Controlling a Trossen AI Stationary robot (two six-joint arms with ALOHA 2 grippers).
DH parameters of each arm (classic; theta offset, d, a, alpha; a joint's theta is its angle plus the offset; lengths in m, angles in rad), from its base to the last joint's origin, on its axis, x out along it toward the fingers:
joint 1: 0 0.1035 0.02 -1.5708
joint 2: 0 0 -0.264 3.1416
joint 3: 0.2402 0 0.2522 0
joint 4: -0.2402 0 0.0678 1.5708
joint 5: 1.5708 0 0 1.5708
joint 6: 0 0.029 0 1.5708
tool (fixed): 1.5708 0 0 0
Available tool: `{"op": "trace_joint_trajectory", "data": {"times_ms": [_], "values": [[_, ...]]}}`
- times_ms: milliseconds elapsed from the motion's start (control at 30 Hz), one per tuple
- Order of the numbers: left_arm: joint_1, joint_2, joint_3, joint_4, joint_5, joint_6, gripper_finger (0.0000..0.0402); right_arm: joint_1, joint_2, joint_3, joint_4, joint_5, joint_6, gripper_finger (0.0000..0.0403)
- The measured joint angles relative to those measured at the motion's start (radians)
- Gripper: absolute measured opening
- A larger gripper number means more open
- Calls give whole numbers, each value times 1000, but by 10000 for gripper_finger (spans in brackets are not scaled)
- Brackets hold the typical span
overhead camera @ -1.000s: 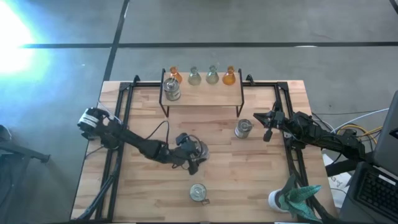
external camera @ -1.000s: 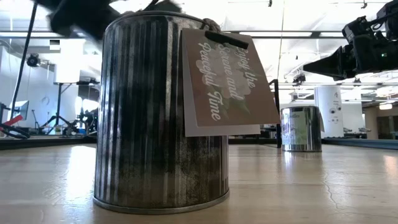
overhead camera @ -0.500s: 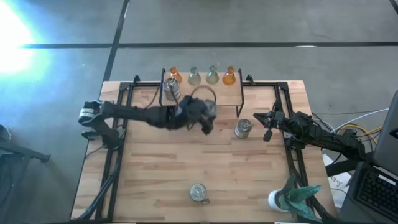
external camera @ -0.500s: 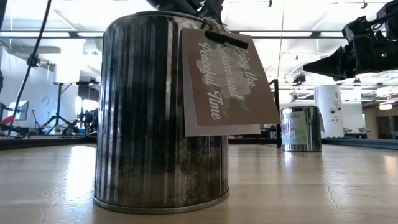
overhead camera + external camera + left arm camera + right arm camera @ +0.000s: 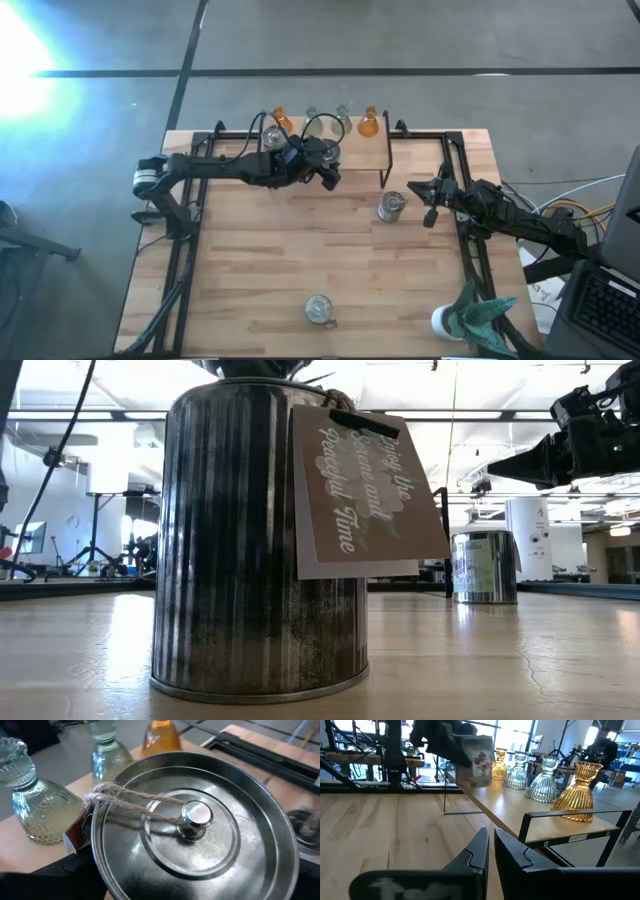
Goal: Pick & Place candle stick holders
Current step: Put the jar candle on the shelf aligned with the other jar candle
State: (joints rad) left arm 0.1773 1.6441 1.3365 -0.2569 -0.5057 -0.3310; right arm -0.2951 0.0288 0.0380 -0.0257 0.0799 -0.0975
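On the wooden table (image 5: 300,270), a raised wooden shelf (image 5: 350,152) on a black frame is standing at the far edge. The left gripper (image 5: 318,168) is hovering over that shelf, clamped on a silvery tin holder (image 5: 195,835) with a twine-tied lid, just in front of the row of amber and pale green glass holders (image 5: 540,779). The right gripper (image 5: 425,190) is waiting with its fingers pressed together beside another tin holder (image 5: 391,207), while a third tin (image 5: 318,309) is sitting near the front edge and a teal spiky object (image 5: 480,315) is standing at the right front corner.
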Motion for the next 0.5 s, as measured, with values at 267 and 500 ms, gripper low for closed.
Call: {"op": "trace_joint_trajectory", "data": {"times_ms": [267,500], "values": [[19,45,2,18,-32,-44,369,0,0,0,0,-1,0,22],[59,48,2,21,-38,-64,369,0,0,0,0,0,0,22]]}}
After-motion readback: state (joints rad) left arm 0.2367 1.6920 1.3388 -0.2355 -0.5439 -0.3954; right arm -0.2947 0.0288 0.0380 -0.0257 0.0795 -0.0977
